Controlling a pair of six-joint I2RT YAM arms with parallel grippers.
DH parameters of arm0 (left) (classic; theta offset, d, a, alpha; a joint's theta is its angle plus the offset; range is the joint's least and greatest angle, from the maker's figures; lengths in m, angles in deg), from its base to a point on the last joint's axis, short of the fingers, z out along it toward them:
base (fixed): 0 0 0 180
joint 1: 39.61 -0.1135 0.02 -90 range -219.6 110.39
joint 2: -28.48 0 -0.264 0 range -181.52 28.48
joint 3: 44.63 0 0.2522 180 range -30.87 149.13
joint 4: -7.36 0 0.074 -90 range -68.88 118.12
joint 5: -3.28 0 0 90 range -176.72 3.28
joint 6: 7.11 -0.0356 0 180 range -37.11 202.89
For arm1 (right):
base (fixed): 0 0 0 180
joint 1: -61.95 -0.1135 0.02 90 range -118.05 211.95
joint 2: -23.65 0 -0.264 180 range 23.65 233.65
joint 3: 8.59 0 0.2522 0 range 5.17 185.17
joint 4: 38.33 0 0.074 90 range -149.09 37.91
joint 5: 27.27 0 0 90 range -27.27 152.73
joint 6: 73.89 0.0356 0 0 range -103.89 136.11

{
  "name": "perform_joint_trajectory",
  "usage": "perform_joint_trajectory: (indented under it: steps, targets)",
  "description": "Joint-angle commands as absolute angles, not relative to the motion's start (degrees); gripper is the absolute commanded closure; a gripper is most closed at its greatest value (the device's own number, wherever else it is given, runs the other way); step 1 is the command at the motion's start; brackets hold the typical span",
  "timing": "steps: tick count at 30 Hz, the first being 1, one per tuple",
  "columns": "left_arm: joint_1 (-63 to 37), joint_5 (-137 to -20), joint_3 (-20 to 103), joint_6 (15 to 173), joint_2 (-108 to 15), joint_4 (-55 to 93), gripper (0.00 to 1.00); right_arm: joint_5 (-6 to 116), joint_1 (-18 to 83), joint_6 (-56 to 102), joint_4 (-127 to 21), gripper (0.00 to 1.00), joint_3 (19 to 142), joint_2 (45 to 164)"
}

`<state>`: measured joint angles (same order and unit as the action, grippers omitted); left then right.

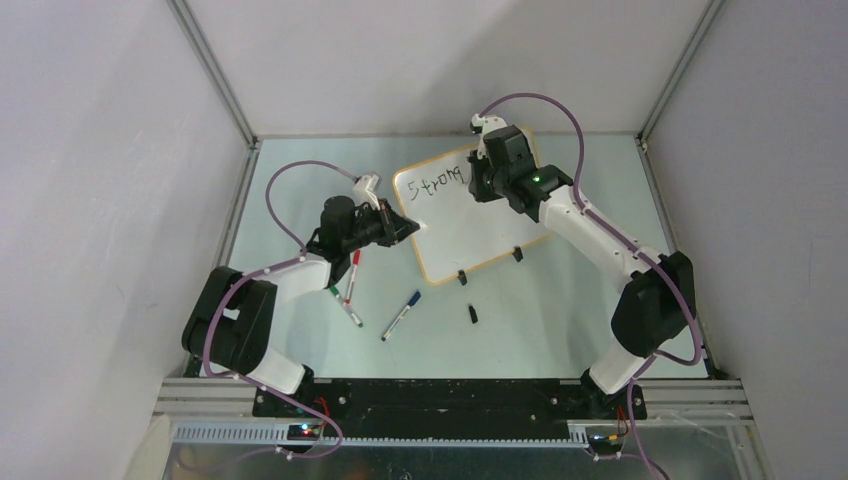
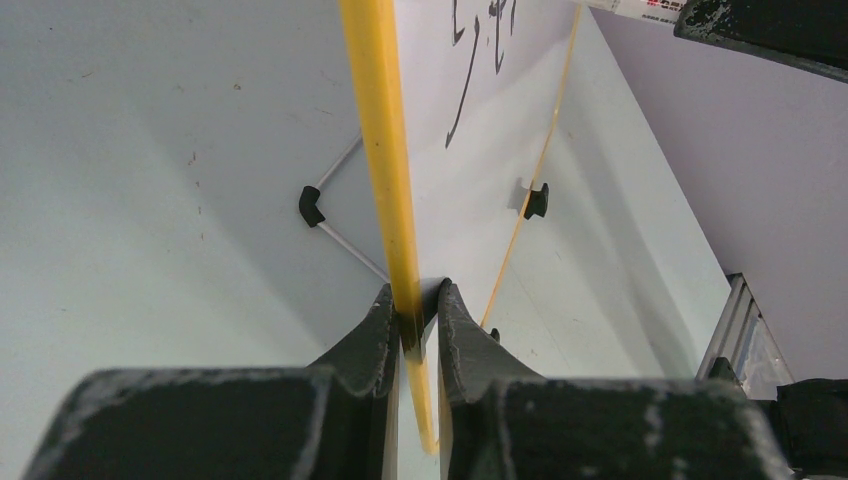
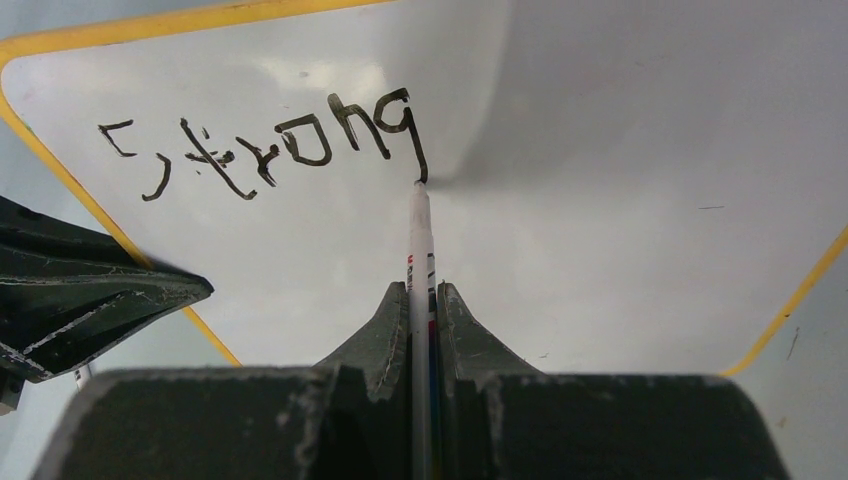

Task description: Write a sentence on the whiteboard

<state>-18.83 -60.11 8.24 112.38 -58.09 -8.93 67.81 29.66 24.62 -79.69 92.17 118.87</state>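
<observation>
Black sentence [image 3: 265, 150] shows one word on one whiteboard [image 1: 470, 235]; three loose markers [image 1: 402, 315].

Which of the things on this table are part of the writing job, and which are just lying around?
In use: whiteboard, lettering, marker in right gripper, left gripper clamping the board's edge.
Lying about: red-capped marker, green-capped marker, blue-capped marker, black cap.

One whiteboard [image 1: 470, 232], two black clip feet [image 1: 462, 276], one written word [image 3: 270, 140]. Four pens: a red-capped marker [image 1: 353, 268], a green-capped marker [image 1: 347, 308] and a blue-capped marker [image 1: 401, 315] lie on the worktop [image 1: 560, 320] at the board's 7 o'clock. The first two overlap, so they are seemingly two. A held marker [image 3: 418, 230] sits in the right end effector [image 3: 421, 297]. One black cap [image 1: 472, 313] lies at 6 o'clock.
</observation>
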Motion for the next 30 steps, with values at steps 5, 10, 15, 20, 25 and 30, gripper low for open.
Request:
perform_joint_trajectory:
  steps: [5, 10, 15, 20, 25, 30]
  targets:
    - [-17.99, -63.08, 7.79, 106.71, -58.43, -4.33, 1.0, 64.91, 29.11, 24.56, -78.55, 1.0, 94.44, 118.21]
    - [-17.95, -63.7, 7.67, 106.86, -57.95, -4.01, 0.89, 60.11, 31.19, 25.78, -76.11, 1.0, 91.83, 113.39]
    - [-17.98, -64.17, 7.37, 106.93, -57.46, -3.98, 0.81, 58.02, 36.68, 28.8, -71.62, 1.0, 85.0, 106.77]
    - [-17.98, -64.42, 7.08, 107.63, -57.53, -4.41, 0.72, 66.94, 45.57, 32.63, -68.84, 1.0, 79.91, 101.0]
    - [-17.92, -64.33, 6.88, 108.1, -57.64, -5.13, 0.65, 72.49, 56.17, 37.38, -66.31, 1.0, 76.34, 102.02]
    - [-17.94, -64.51, 6.79, 108.14, -57.7, -5.38, 0.65, 56.61, 67.22, 42.64, -66.48, 1.0, 77.53, 110.39]
